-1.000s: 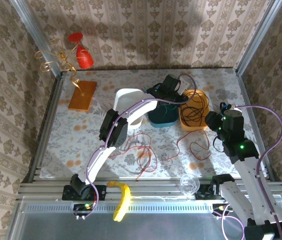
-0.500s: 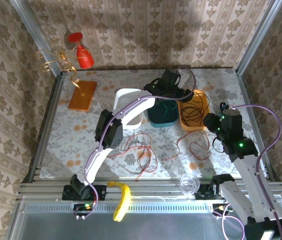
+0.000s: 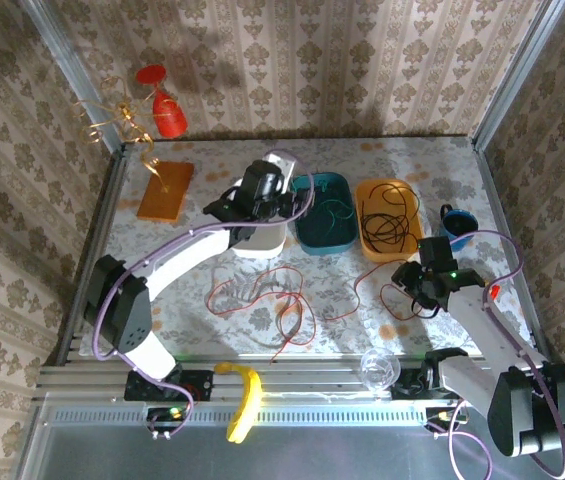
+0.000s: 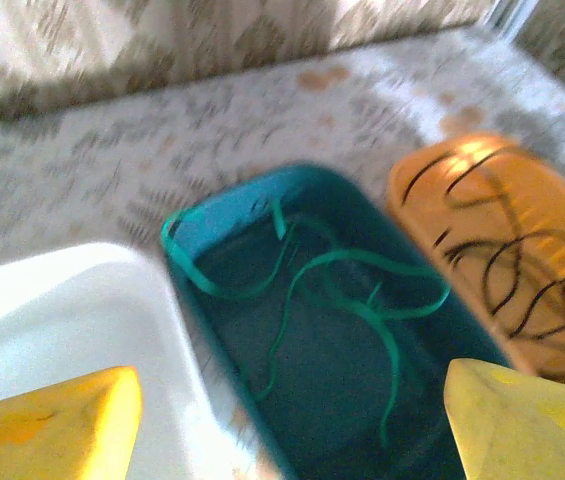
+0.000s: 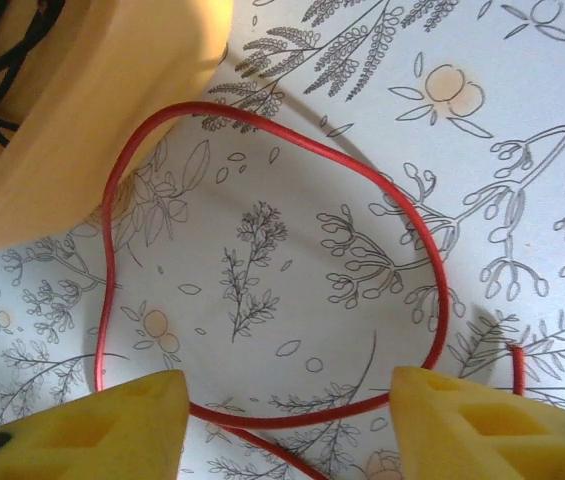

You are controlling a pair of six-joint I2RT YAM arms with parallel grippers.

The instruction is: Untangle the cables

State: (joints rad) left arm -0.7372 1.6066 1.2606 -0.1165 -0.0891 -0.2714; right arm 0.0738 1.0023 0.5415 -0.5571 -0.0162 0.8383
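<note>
From above: the teal tray (image 3: 307,240) holds a green cable (image 3: 332,210), the orange tray (image 3: 387,255) black cables (image 3: 387,220); red cables (image 3: 282,300) lie loose on the table (image 3: 382,160). Left wrist: left gripper (image 4: 287,425) spread wide, empty, above white tray (image 4: 62,310) and teal tray. Right wrist: right gripper (image 5: 287,420) part open, empty, over a loop of the red cables beside the orange tray.

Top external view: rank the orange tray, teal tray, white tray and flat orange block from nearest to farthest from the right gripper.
1. Orange tray, just beyond the right gripper.
2. Teal tray, at centre, next one to the left.
3. White tray, left of centre.
4. Flat orange block, far-left corner.
</note>
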